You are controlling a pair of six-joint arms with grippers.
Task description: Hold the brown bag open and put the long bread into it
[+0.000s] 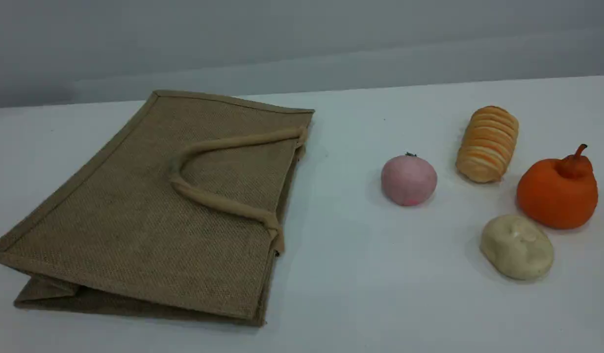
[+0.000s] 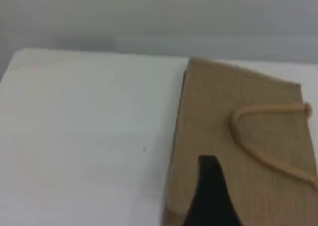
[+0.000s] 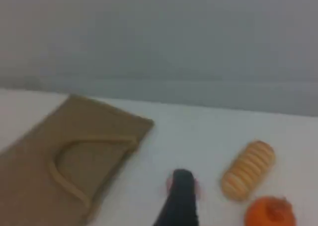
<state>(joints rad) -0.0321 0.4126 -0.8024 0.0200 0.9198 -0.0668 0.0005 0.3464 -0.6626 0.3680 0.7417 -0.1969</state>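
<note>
The brown bag [image 1: 150, 220] lies flat and closed on the white table's left half, its mouth edge toward the middle and one rope handle [image 1: 218, 201] resting on top. The long bread [image 1: 488, 144], ridged and golden, lies at the far right, well apart from the bag. Neither arm appears in the scene view. In the left wrist view a dark fingertip [image 2: 211, 196] hovers over the bag [image 2: 238, 131]. The right wrist view shows its dark fingertip [image 3: 181, 201] above the table between the bag [image 3: 74, 161] and the bread [image 3: 248, 169]. Nothing is held by either gripper.
A pink ball [image 1: 409, 179] sits left of the bread. An orange pear-shaped fruit [image 1: 557, 191] and a cream bun [image 1: 516, 247] lie in front of it. Bare table [image 1: 341, 255] separates the bag from the foods. A grey wall runs behind.
</note>
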